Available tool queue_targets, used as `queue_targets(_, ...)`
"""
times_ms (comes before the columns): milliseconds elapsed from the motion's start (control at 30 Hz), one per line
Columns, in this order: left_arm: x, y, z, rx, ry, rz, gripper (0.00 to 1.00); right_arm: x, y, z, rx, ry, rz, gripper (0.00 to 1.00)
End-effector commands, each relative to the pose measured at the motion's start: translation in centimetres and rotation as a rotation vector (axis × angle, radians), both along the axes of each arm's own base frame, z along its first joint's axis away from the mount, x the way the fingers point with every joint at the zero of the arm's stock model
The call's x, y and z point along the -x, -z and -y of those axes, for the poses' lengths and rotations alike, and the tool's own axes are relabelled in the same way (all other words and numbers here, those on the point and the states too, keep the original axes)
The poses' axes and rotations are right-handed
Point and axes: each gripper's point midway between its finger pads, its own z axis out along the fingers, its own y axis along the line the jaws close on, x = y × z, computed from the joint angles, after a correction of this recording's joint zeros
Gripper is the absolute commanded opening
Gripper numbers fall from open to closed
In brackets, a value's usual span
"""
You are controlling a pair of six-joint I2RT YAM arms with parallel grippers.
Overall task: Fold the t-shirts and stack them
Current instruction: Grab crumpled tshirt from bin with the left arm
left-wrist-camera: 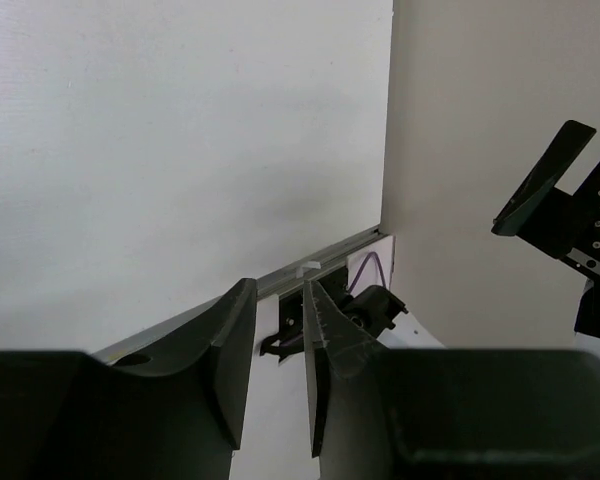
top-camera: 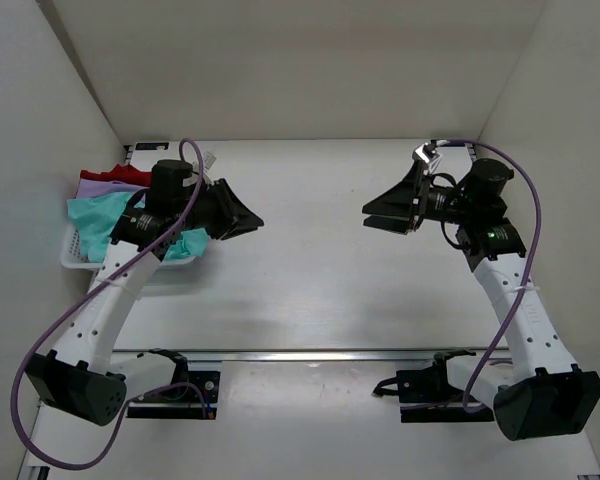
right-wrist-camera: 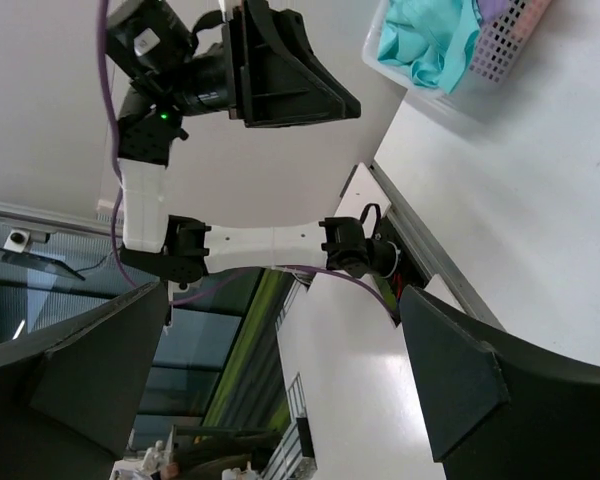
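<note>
The teal t-shirt [top-camera: 98, 220], the lavender t-shirt [top-camera: 105, 187] and the red t-shirt [top-camera: 115, 176] lie crumpled in a white lattice basket [top-camera: 75, 258] at the table's left. The teal one [right-wrist-camera: 425, 45] and a bit of the lavender one [right-wrist-camera: 500, 10] also show in the right wrist view. My left gripper [top-camera: 250, 220] hovers right of the basket, pointing right. Its jaws [left-wrist-camera: 278, 290] stand a narrow gap apart and hold nothing. My right gripper [top-camera: 372, 215] hovers at the right, pointing left, wide open and empty [right-wrist-camera: 285, 300]. The two grippers face each other above the table.
A white wall stands at the back and on both sides. A metal rail [top-camera: 310, 352] runs across the near edge in front of the arm bases. Purple cables loop off both arms.
</note>
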Motion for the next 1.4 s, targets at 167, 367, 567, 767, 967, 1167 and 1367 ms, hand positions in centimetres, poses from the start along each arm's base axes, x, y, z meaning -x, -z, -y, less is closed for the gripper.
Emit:
queue_targets(167, -0.3, -2.6, -1.4, 0.025, -0.073, 0.135, 0.39, 0.6, -2.7, 1.2, -0.007, -0.054, 0.177, 0.99)
queue_targets(367, -3.3, -2.0, -9.6, -0.384, -0.295, 0.145, 0.83, -6.1, -1.9, 7.1, 0.341, 0.269, 0.355, 0.99)
queue_targets(567, -6.0, 2.8, -16.0, -0.757, -0.467, -0.040, 0.85, -10.0, 4.6, 13.8, 0.817, 0.565, 0.253, 0.99)
queue_targets(767, -7.7, 5.9, -19.6, -0.802, -0.613, -0.156, 0.56, -9.2, 11.1, 16.6, 1.014, 0.620, 0.166, 0.80)
queue_targets(967, -7.6, 6.2, -23.8, -0.932, -0.757, -0.220, 0.57, -8.8, 13.4, 17.7, 1.050, 0.643, 0.185, 0.00)
queue_targets(1167, -7.8, 7.3, -25.3, -1.020, -0.798, -0.285, 0.65, -10.1, 13.1, 17.5, 0.969, 0.651, 0.181, 0.45)
queue_targets(1367, -7.6, 10.4, -27.1, -1.113, -0.825, -0.382, 0.67, -10.8, 13.1, 17.4, 0.973, 0.647, 0.185, 0.49)
